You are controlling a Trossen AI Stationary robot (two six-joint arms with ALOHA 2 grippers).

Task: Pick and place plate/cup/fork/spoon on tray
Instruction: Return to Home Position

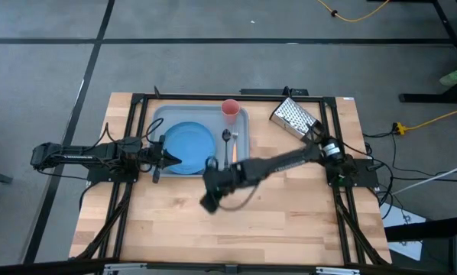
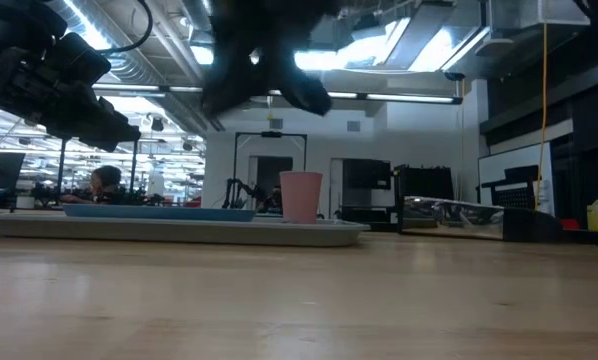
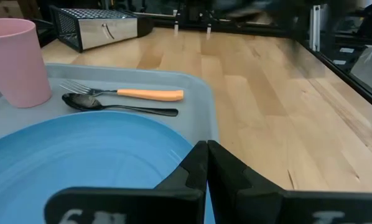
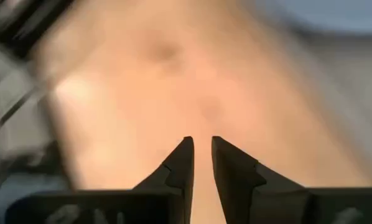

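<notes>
Resting on the tray [image 1: 242,122] are plate [image 1: 189,140], cup [image 1: 230,109], fork [image 3: 125,93], spoon [image 3: 114,106], all light, rigid, likely slick, best pinched at rim or handle; left gripper [image 3: 206,163] pressed together, right gripper [image 4: 199,163] slightly parted, empty.

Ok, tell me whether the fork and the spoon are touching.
Cannot tell. In the left wrist view the fork lies right alongside the spoon; no clear gap or contact shows.
</notes>
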